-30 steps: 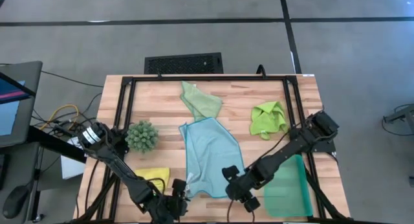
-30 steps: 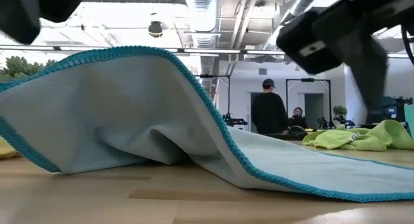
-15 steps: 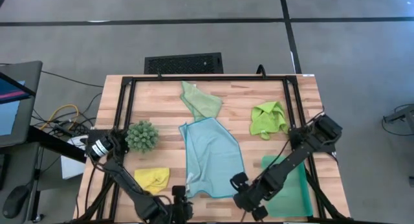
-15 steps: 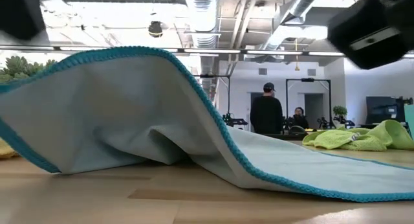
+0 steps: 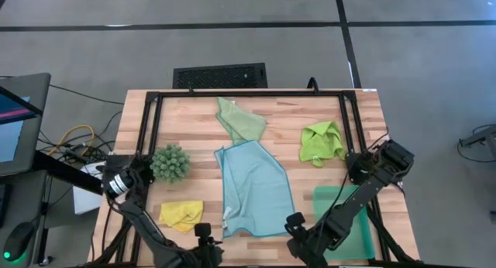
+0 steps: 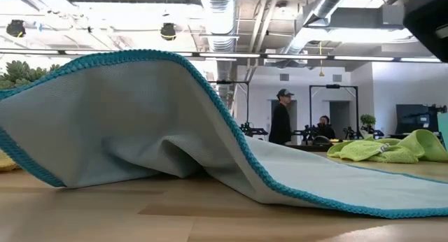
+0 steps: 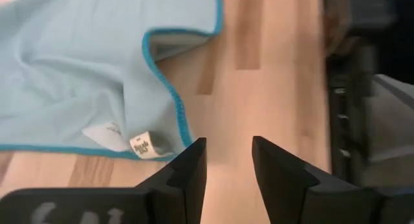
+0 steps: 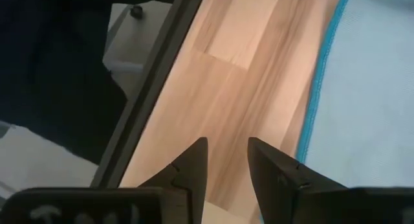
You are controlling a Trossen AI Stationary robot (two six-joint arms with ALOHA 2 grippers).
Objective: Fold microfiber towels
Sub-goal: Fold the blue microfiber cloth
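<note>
At the near edge of the table (image 5: 194, 117), the left gripper (image 7: 224, 160) is seen over bare wood just beside the near left corner of the light blue towel (image 5: 254, 189), its fingers parted by a narrow gap with nothing between them. The right gripper (image 8: 225, 160) is held likewise, slightly apart and empty, beside the towel's near right corner. The blue towel is spread mid-table, rumpled at its near end. The yellow towel (image 5: 181, 214) is bunched to its left. Farther off, the lime green towel (image 5: 322, 142) and the sage green towel (image 5: 241, 121) are crumpled.
</note>
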